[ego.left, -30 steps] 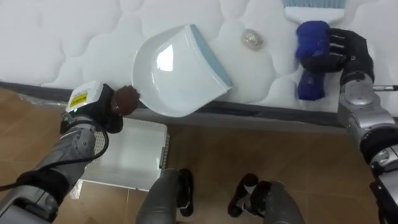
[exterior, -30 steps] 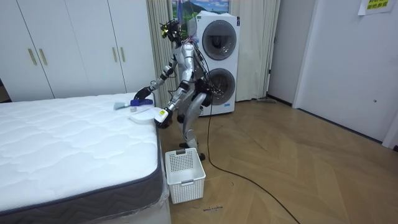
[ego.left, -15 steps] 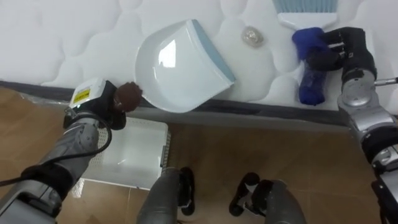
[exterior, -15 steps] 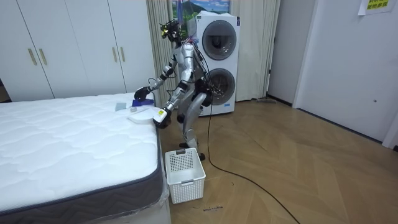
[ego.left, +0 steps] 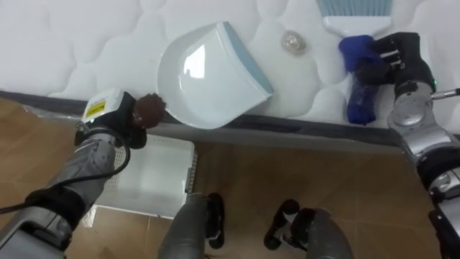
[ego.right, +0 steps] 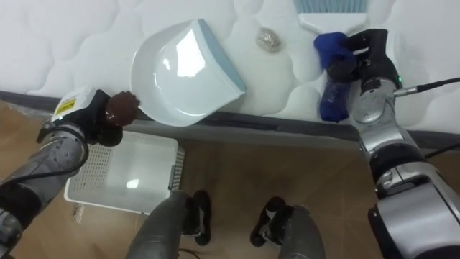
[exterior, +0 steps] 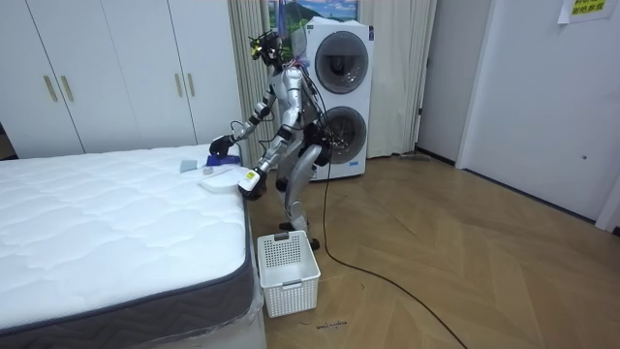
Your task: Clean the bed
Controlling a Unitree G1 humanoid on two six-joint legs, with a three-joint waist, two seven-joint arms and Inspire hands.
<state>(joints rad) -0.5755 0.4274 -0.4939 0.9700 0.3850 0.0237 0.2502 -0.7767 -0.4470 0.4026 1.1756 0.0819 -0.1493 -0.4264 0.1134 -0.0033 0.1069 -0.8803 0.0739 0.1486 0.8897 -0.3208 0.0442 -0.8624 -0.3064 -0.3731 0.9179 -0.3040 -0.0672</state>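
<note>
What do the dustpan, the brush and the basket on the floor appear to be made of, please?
Dustpan: likely hard plastic, glossy white, as it shows a bright light reflection; its front lip looks like a softer blue-grey strip.
Brush: blue handle, probably plastic; pale blue bristles, material unclear.
Basket: white moulded plastic, judging by its slotted wall.

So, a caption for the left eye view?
Bedside sweep: left hand holds white dustpan on mattress, right hand grips blue brush.

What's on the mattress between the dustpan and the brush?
A small crumpled wad lies there, apart from both the dustpan and the brush, on otherwise bare mattress. Both eye views show it.
</note>
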